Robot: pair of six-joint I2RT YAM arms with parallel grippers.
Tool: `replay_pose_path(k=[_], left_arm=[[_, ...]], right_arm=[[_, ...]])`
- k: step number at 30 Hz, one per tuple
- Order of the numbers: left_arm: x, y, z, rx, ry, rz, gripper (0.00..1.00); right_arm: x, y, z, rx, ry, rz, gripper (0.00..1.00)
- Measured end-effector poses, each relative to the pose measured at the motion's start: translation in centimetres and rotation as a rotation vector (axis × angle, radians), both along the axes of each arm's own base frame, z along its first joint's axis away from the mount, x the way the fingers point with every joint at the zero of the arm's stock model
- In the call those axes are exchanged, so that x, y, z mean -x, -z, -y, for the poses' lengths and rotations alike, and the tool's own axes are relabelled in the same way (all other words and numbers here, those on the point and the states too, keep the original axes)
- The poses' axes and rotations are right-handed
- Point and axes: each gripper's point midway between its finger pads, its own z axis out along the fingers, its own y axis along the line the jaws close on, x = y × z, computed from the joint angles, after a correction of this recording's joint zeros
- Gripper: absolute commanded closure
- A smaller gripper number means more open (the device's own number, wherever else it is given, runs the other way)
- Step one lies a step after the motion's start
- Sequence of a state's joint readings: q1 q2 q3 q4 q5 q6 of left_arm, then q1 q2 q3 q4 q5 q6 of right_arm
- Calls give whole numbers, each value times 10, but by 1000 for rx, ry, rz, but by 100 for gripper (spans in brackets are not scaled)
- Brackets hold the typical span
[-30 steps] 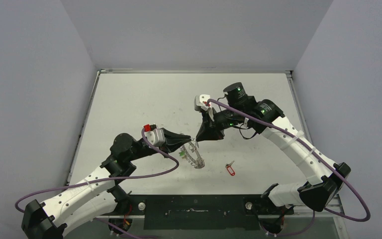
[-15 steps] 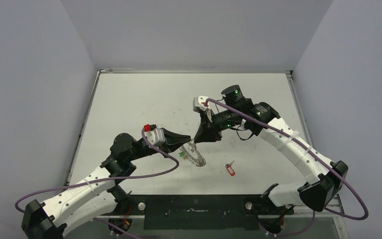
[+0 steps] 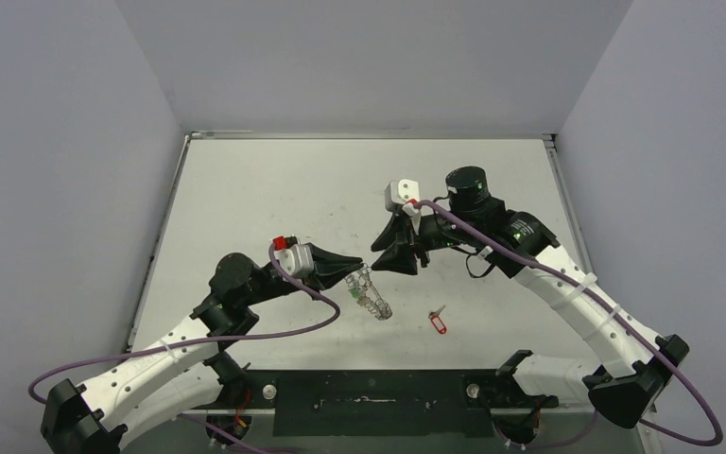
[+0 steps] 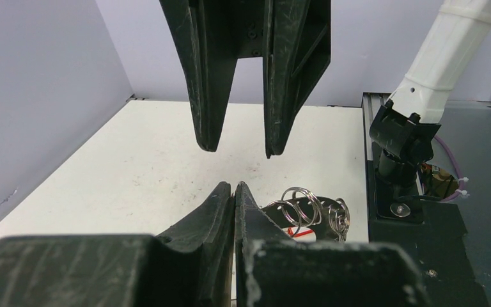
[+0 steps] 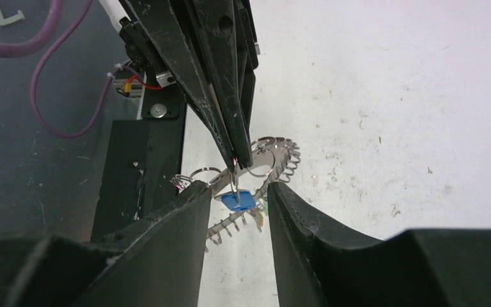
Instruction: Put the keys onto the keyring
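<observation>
My left gripper (image 3: pixel 352 272) is shut on the rim of the keyring (image 3: pixel 370 294), a grey ring edged with wire loops, and holds it tilted above the table. In the right wrist view the keyring (image 5: pixel 273 155) hangs from the left gripper's fingertips (image 5: pixel 238 160). The blue-tagged key (image 5: pixel 238 201) dangles from a loop just below them. My right gripper (image 3: pixel 395 262) is open and empty, a little to the right of the keyring; its jaws straddle the blue tag without touching it (image 5: pixel 238 192). The red-tagged key (image 3: pixel 438 322) lies on the table to the right of the keyring.
A green tag (image 3: pixel 349 294) and a yellowish tag (image 5: pixel 258 219) hang on the keyring. The black base plate (image 3: pixel 369 388) runs along the table's near edge. Grey walls enclose the white table (image 3: pixel 274 189) on three sides.
My right gripper has opened. The keyring has swung a little in my left gripper. The red key has not moved.
</observation>
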State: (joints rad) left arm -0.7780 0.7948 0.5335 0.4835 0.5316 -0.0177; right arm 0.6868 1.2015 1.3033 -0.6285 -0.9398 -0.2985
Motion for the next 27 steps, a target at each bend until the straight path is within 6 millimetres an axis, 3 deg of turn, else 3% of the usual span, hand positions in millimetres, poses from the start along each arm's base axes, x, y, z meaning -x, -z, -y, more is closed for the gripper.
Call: replay_pose_path(k=[4,16,27], left_arm=[[0,0,0,0,0,0,100],[0,0,0,-1,0,1,100],[0,0,0,-1,0,1,100]], right_arm=[[0,-7,-4,-38,-12,8,67],[0,9,-12,-29,-40,-53,65],[1,18,-14,-17,-47,-67,75]])
